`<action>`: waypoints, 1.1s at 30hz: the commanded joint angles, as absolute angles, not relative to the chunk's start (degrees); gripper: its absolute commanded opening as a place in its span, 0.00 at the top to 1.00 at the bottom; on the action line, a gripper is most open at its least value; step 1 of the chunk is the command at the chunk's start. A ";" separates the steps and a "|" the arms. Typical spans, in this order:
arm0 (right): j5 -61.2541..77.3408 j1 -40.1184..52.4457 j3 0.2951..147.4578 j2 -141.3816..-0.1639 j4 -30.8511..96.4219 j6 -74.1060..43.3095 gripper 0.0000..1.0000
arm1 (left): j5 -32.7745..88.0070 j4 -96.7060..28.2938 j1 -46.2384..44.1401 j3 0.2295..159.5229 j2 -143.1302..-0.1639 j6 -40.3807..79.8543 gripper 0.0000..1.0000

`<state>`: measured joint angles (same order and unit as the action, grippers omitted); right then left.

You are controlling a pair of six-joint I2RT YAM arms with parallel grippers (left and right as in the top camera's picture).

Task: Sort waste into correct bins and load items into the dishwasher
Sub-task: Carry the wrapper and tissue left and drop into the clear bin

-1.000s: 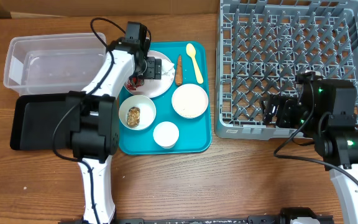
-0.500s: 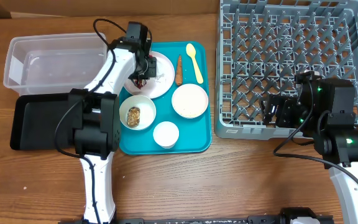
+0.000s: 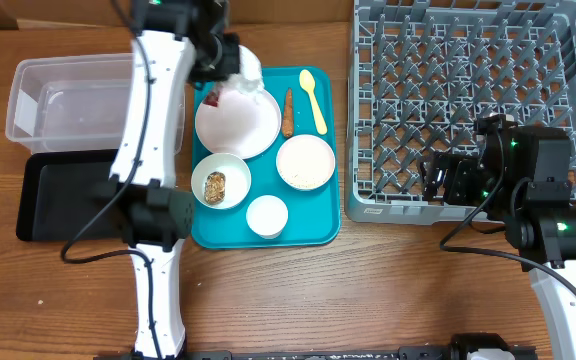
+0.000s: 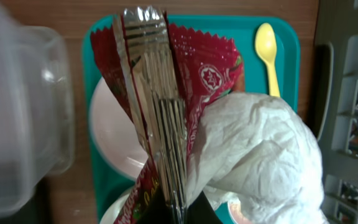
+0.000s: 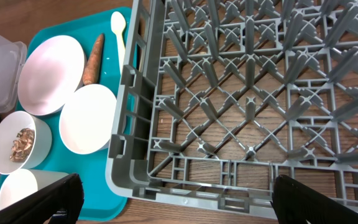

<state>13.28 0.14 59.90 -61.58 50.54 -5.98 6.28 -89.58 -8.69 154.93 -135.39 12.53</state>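
My left gripper point(image 3: 225, 82) hangs above the far left corner of the teal tray, shut on the red shiny wrapper point(image 4: 199, 70) and the crumpled white napkin point(image 4: 260, 149) together. Both dangle over the white-pink plate point(image 3: 236, 124), which lies bare. On the tray sit a bowl with a brown food lump point(image 3: 220, 182), a plain white bowl point(image 3: 305, 162), a small cup point(image 3: 266, 216), the carrot piece point(image 3: 288, 112) and the yellow spoon point(image 3: 313, 95). My right gripper point(image 5: 188, 205) stands open at the near edge of the grey dish rack point(image 3: 468, 100), holding nothing.
The clear tub point(image 3: 78, 100) stands left of the teal tray point(image 3: 318, 232), with the black tray point(image 3: 63, 195) just in front of it. The rack fills the right side. Bare wooden table lies along the front.
My left gripper closed on the wrapper and napkin lying on the plate, then rose with both toward the tray's far left corner. The right arm stayed still.
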 commanded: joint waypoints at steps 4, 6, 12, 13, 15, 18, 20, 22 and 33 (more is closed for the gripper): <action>13.65 0.27 61.45 -61.56 50.26 -6.00 0.01 | -2.70 -96.79 0.23 159.46 -134.89 16.71 0.96; 13.65 0.27 61.45 -61.54 50.26 -6.00 0.01 | -5.04 -96.31 2.76 157.58 -134.91 16.73 0.96; 14.81 0.27 61.45 -61.56 50.26 -6.02 0.01 | -6.00 -85.45 8.88 147.57 -134.91 15.07 0.83; 15.09 0.27 61.45 -61.56 50.26 -6.00 0.01 | -6.00 -82.91 9.45 145.29 -134.91 14.20 0.74; 15.18 0.27 61.45 -61.56 50.28 -6.00 0.01 | -6.00 -78.78 10.11 141.53 -134.91 13.45 0.59; 15.25 0.27 61.45 -61.54 50.41 -6.00 0.01 | -5.93 -75.05 10.33 137.29 -134.91 12.80 0.25; 15.35 0.27 61.45 -61.56 50.41 -6.00 0.01 | -5.87 -74.87 10.33 136.68 -134.91 12.80 0.02; 15.35 0.27 61.45 -61.56 50.30 -6.00 0.01 | -5.63 -74.91 10.17 137.03 -134.82 12.78 0.00; 15.57 0.27 61.45 -61.56 49.93 -6.00 0.01 | 8.80 -85.95 7.68 152.73 -134.76 6.33 0.00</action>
<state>14.85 0.14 59.90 -61.58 50.50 -5.98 3.16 -84.31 10.09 147.87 -135.20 9.87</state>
